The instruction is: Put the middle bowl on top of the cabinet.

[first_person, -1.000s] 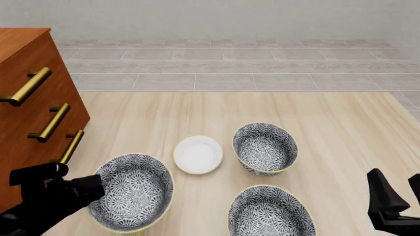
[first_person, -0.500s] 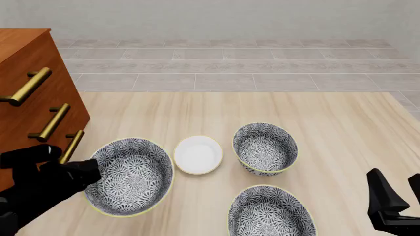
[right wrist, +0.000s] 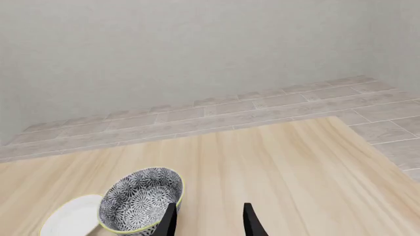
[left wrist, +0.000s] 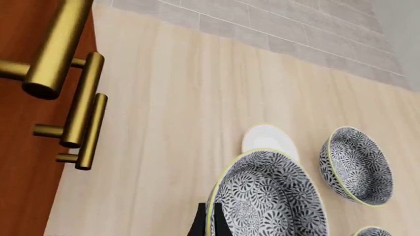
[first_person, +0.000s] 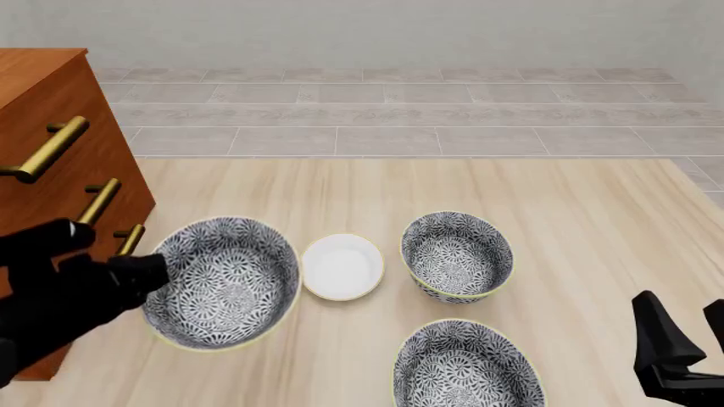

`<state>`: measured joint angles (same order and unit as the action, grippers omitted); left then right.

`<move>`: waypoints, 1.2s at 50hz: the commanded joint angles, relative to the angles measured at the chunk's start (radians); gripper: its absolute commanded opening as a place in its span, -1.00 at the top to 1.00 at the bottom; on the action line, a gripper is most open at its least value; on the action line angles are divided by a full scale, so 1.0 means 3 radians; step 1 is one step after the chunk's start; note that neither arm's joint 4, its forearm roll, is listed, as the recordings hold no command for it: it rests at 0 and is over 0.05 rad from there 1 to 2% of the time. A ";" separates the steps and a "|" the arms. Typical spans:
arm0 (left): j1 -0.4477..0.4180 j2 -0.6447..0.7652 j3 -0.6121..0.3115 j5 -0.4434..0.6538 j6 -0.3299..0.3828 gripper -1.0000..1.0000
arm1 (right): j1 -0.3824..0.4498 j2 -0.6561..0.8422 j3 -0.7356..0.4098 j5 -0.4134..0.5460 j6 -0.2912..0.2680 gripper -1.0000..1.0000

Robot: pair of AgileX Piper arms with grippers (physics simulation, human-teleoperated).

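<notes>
The middle bowl [first_person: 222, 281], mouth tilted toward the camera, is clamped at its rim by the left pincer [first_person: 145, 273].

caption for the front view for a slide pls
Left gripper holds a patterned bowl by its rim beside the cabinet; right gripper waits open.

The floral, yellow-rimmed middle bowl [first_person: 222, 282] was tilted at near left, just beside the tall reddish-brown cabinet [first_person: 46, 161].
</notes>
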<state>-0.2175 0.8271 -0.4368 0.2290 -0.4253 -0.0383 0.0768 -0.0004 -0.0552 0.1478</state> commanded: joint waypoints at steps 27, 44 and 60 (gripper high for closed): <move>0.0104 0.0151 -0.0701 0.0562 -0.0182 1.00 | -0.0027 -0.0007 0.0000 -0.0002 0.0015 -1.00; 0.0123 0.0143 -0.0996 0.0841 -0.0308 1.00 | -0.0033 -0.0018 0.0000 0.0006 0.0020 -1.00; 0.0279 0.0177 -0.1232 0.0973 -0.0278 1.00 | -0.0037 -0.0046 0.0000 0.0032 0.0024 -1.00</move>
<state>-0.1559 0.8800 -0.7586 0.4992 -0.5132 -0.0488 0.0646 -0.0004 -0.0471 0.1541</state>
